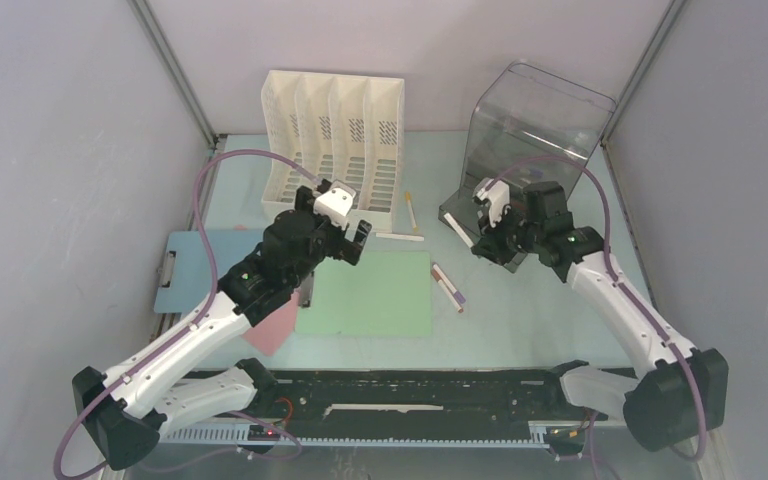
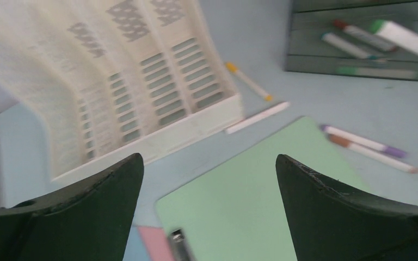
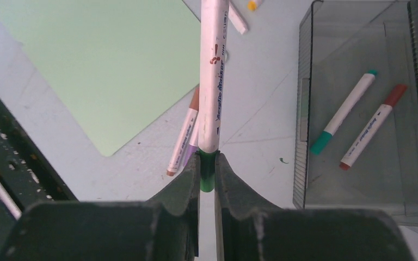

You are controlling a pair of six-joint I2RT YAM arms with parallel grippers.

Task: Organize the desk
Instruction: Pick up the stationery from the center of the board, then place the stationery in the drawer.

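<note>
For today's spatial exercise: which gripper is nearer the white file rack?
Left. The left gripper hovers in front of the file rack; the right gripper sits beside the grey bin.

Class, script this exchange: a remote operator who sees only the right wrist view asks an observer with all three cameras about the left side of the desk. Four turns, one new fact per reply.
Operator: I see my marker and the bin. What is the left pincer doing?
Observer: The left pincer is wide open and empty, hovering above the green clipboard.
Operator: What stands beyond it?
Observer: A white file rack, upright at the far left of the desk.
</note>
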